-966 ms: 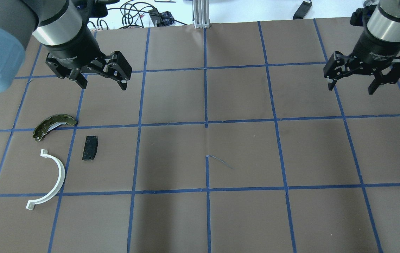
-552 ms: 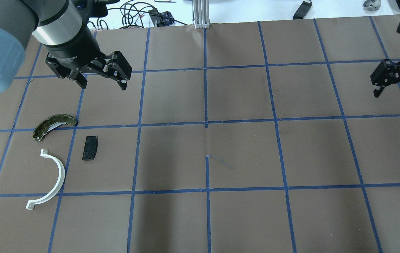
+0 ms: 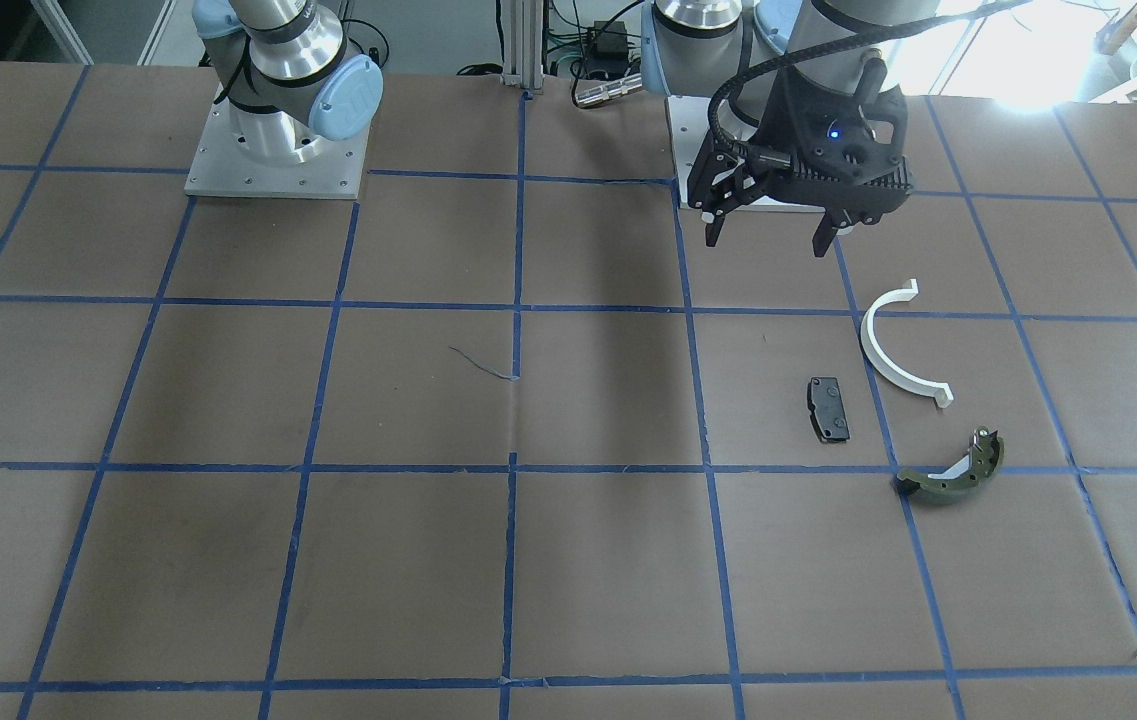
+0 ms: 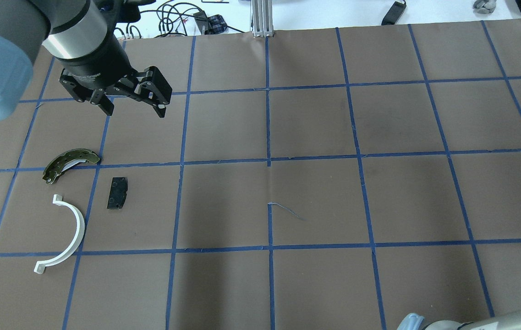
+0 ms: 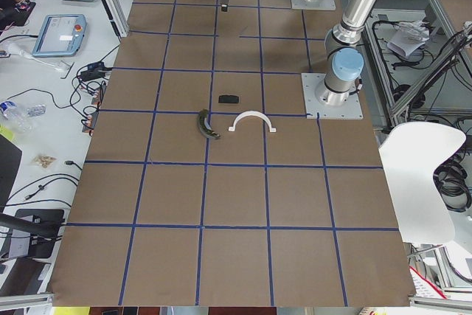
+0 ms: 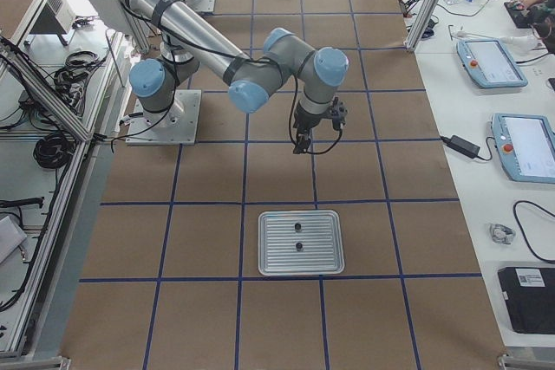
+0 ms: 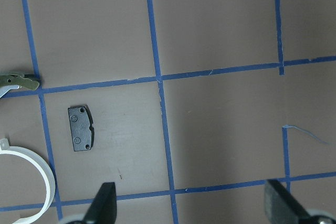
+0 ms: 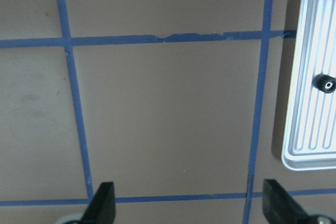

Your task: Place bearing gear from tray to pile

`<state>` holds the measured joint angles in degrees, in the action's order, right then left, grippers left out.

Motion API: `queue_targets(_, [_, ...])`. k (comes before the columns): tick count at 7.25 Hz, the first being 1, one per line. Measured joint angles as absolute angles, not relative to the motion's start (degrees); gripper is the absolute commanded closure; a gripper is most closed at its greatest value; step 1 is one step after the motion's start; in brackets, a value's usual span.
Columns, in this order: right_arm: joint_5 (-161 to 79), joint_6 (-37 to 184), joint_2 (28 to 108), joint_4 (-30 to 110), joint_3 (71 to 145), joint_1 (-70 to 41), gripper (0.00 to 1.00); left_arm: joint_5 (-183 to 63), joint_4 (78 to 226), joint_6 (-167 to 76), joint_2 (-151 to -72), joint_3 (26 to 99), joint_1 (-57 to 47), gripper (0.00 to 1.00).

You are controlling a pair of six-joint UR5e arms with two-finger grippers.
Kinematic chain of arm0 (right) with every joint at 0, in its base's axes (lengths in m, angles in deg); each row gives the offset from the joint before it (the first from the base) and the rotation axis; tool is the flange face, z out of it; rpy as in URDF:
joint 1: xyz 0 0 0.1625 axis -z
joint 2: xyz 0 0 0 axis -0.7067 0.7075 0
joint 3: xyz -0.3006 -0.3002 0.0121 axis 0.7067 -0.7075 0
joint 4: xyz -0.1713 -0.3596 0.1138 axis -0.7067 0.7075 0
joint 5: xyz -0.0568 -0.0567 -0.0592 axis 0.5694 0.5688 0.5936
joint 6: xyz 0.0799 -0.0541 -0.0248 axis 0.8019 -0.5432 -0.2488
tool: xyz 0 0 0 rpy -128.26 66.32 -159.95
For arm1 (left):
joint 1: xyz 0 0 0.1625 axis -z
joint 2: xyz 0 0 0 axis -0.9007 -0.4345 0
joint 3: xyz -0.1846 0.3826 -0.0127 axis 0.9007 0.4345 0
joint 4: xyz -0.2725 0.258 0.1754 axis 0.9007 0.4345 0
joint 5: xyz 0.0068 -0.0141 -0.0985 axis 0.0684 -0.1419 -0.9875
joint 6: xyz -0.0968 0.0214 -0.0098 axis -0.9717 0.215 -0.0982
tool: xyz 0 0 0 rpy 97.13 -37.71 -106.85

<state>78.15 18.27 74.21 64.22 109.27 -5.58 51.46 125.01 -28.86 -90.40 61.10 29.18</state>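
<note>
Two small black bearing gears (image 6: 297,227) lie on a silver ribbed tray (image 6: 321,253). One gear (image 8: 326,83) and the tray (image 8: 304,156) show at the right edge of the right wrist view. My right gripper (image 6: 312,136) is open and empty, hovering above the table short of the tray; its fingertips (image 8: 102,203) are spread wide. The pile is a white half-ring (image 4: 74,229), a black pad (image 4: 117,193) and an olive brake shoe (image 4: 70,163). My left gripper (image 4: 134,107) is open and empty, hovering beyond the pile.
The table is brown paper with a blue tape grid. A loose strip of tape (image 4: 285,208) curls up near the middle. Cables and devices (image 4: 182,18) lie past the far edge. The right arm's base plate (image 3: 273,165) and left arm's base (image 3: 728,150) sit on the table.
My right gripper has swung to the right, almost out of the overhead view, still open. The left gripper and the pile have not moved.
</note>
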Motion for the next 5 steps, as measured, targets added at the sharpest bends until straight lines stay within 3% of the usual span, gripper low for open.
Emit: queue_targets(5, [74.5, 6.4, 64.1, 80.2, 108.6, 4.2, 0.00, 51.4, 125.0, -28.9, -90.5, 61.1, 29.2, 0.00])
